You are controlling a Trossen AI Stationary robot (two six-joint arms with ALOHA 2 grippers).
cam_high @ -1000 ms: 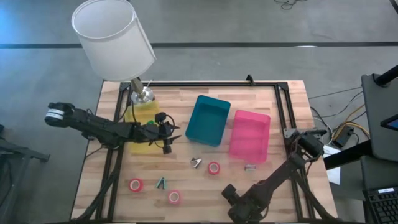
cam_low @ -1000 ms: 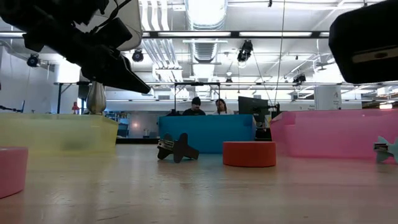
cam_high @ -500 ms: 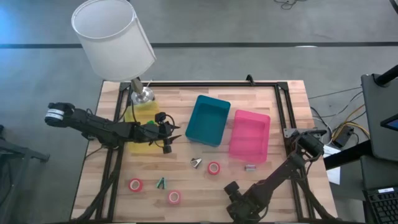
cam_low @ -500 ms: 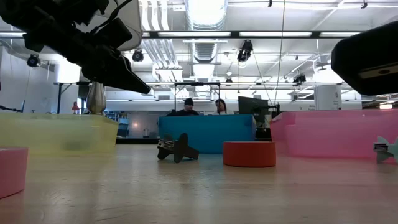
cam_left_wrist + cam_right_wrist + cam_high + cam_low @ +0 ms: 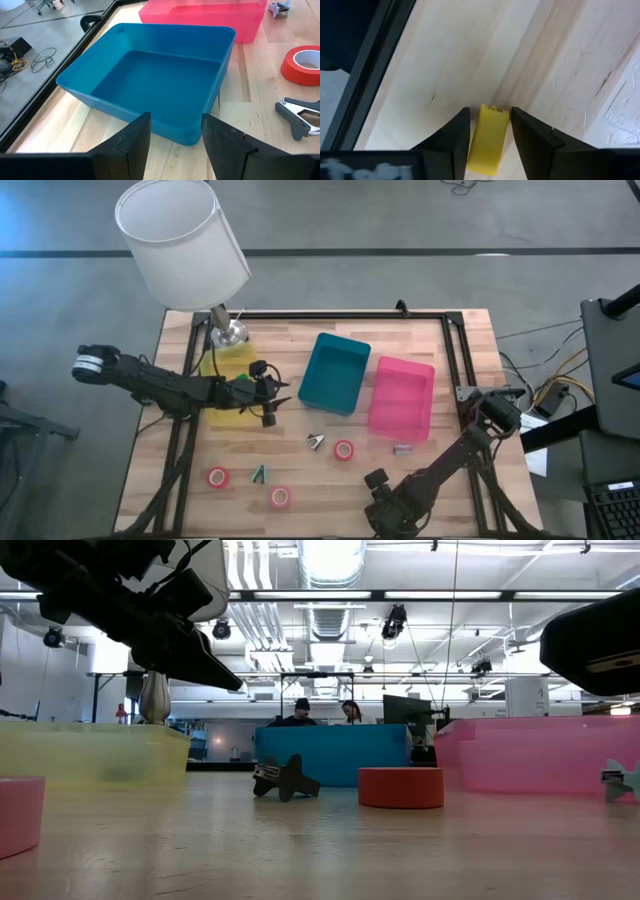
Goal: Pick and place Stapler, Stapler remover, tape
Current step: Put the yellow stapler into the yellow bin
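My right gripper (image 5: 375, 479) hangs above the table's near edge, open around a yellow stapler (image 5: 489, 137). In the low view it is the dark shape at the upper right (image 5: 600, 640). My left gripper (image 5: 270, 396) hovers open over the yellow bin's right edge and touches nothing. It faces the teal bin (image 5: 150, 85). Three red tape rolls (image 5: 218, 477) (image 5: 281, 497) (image 5: 344, 450) lie flat on the wood; the blue-purple roll is out of view. A grey staple remover (image 5: 316, 441), a green one (image 5: 260, 474) and a small one (image 5: 402, 448) lie on the table. My right gripper has the yellow stapler between its two fingers (image 5: 455, 135), which lie along its long sides. One end of the stapler (image 5: 494, 112) sticks out past the fingertips. The fingers point down toward the table, and the stapler is still on the wood.
The yellow bin (image 5: 228, 375), teal bin (image 5: 335, 373) and pink bin (image 5: 402, 397) stand in a row across the table's middle. A lamp with a white shade (image 5: 185, 240) stands at the far left corner. A black frame (image 5: 450, 320) edges the table. People sit in the room behind.
My right gripper, still closing around the stapler, has drifted a little toward the table's far edge. My left arm and the things on the table have kept still.
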